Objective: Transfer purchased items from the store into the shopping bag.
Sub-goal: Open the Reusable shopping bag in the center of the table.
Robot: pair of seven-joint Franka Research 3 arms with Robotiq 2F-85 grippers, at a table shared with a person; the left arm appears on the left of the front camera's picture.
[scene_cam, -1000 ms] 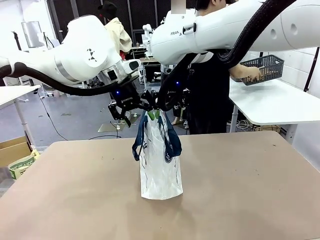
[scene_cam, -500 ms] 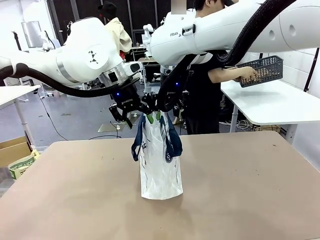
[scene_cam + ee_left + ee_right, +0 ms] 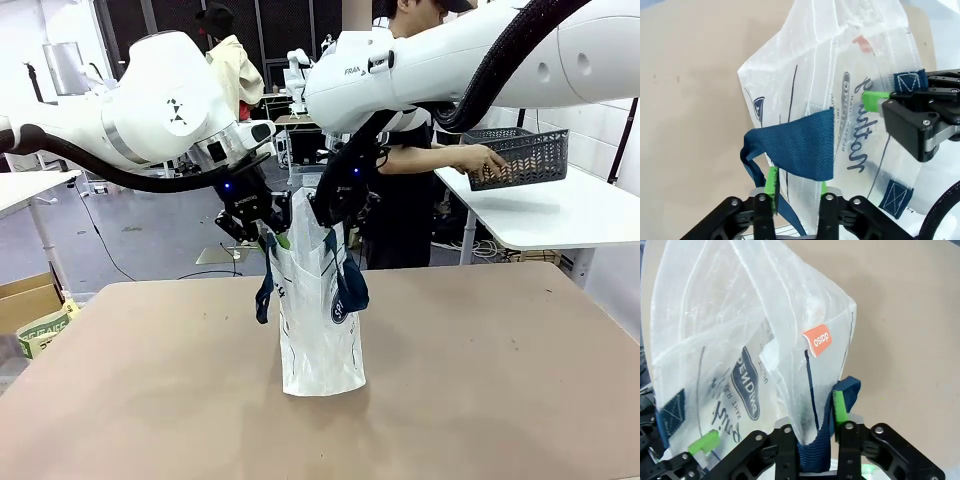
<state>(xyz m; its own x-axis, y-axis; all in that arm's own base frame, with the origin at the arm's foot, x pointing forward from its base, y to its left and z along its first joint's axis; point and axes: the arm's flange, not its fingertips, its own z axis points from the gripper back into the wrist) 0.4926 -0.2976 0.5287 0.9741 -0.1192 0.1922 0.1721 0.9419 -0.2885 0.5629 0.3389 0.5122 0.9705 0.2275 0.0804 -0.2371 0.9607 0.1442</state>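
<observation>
We see the bag (image 3: 322, 320) upright mid tabletop (image 3: 500, 390), base on the surface, logo facing us. L claw (image 3: 796, 186) sits at 11 o'clock of the bag's top. It's narrow, its pads closing around a strap (image 3: 800, 145) plus a fold of film. R claw (image 3: 814, 426) sits at 1 o'clock of the top, also narrow, closing around the other strap (image 3: 816, 455). An orange tag (image 3: 817, 342) sticks out of the film just above it. In the L wrist view the R claw's green pad shows at 3 o'clock, across the mouth.

Vs 1 s ago:
- The claws were almost touching over the bag. Now they're apart, the L one gone toward 9 o'clock, so the mouth is spread.
- The film stands up taller between them.
- The loose strap loop on the bag's 9 o'clock side hangs lower than before.
- The bag's base hasn't shifted.

The basket (image 3: 522, 155) is at 2 o'clock from the bag, well apart, over a white tabletop (image 3: 560, 215), w/ a person's hand (image 3: 485, 160) on its 9 o'clock end. Earlier it was held higher & tilted; now it's lower & level. We can't tell whether it touches that surface, and its contents are too small to make out.
</observation>
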